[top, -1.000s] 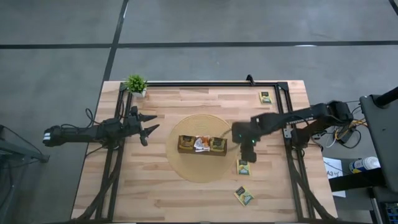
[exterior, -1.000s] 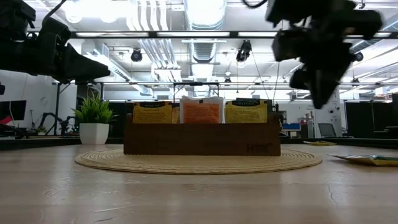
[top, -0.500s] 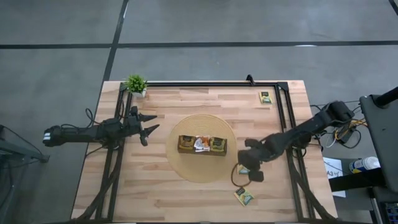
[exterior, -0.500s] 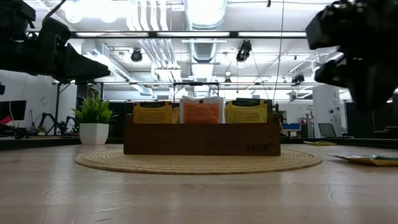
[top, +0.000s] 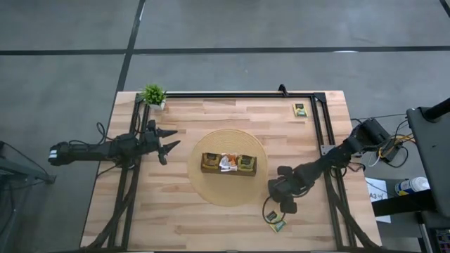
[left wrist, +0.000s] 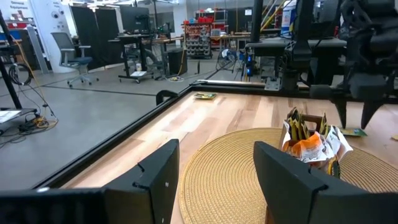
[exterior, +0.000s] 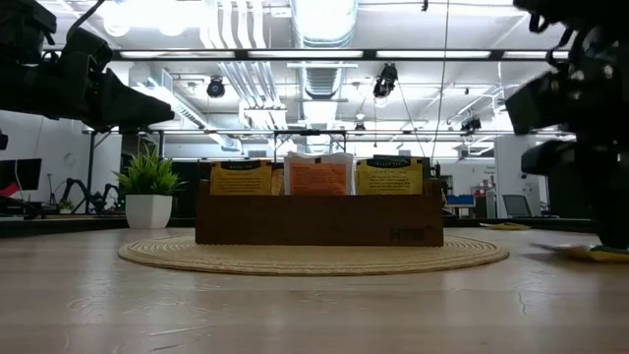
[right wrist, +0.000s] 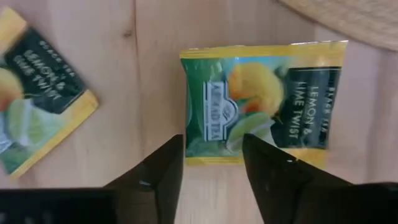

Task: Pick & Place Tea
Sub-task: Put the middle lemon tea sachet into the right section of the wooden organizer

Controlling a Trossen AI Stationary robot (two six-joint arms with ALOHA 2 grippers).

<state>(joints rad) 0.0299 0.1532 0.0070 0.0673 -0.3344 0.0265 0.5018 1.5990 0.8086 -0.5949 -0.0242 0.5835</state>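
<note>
While the right gripper hangs directly over a green-and-yellow tea sachet, its two fingers stand parted with nothing between them; that sachet lies flat on the tabletop just off the edge of the round woven mat.

Item: tea sachets, paper, flat, square. One under the right gripper; a second lies near it at an angle; a third sits at the far right corner, well apart. Further sachets stand upright in the wooden tray at the middle of the mat.

Handling, judged: very light, thin and pliable, likely to slide on the smooth wood and to crease under a hard pinch. Lying flush, it offers little edge; the best hold is probably across one border, fingers straddling it and pressing down before closing.

Left gripper: open and empty, held above the tabletop left of the mat, waiting.

Not determinable: from overhead the right gripper covers the target sachet; the level view cuts the arm off at the frame edge; how many sachets the tray holds cannot be counted. A potted plant stands at the far left corner.
</note>
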